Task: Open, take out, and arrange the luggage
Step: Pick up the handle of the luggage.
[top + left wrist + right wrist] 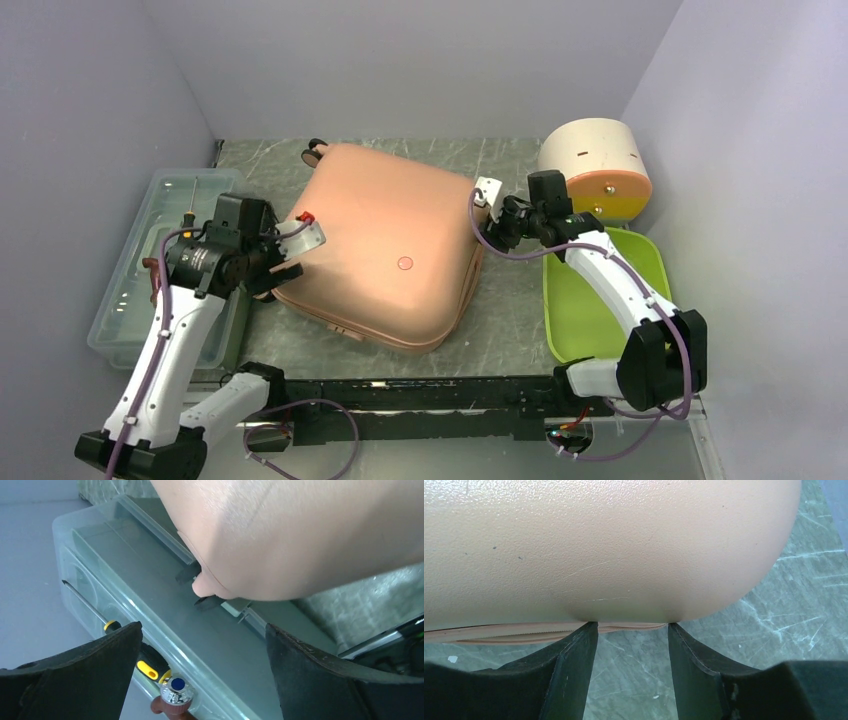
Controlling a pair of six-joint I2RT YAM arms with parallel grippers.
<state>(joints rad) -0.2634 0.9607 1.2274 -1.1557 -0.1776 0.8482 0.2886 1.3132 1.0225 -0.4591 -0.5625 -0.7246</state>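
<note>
Two arms, one moment, seen from above and from each wrist. The luggage [385, 250] lies flat and shut on the surface [510, 320], mid-scene and turned askew, with its wheels [315, 150] at the far-left corner and a small red ring mark [405, 263] on its upper shell.

(a) Left side. My left jaws stand fully released at the luggage's left edge, close to its near-left corner. In the wrist view the two dark fingertips [90, 665] frame open space, and nothing lies between them. Beyond them runs the clear bin [112, 318], just beside the luggage's left edge, with a screwdriver [111, 626] lying inside it.

(b) Right side. My right jaws stand partway apart at the luggage's far-right corner. Both fingertips [574, 665] touch the lower rim of the shell where the seam runs, and bare surface shows in the gap between them. Whether they pinch the rim or only rest against it, I cannot tell.

(c) Surroundings. A lime-green tray [580, 320] sits to the right of the luggage, apart from it. A cream-and-orange cylinder [595, 165] sits just beyond the tray's far end.
</note>
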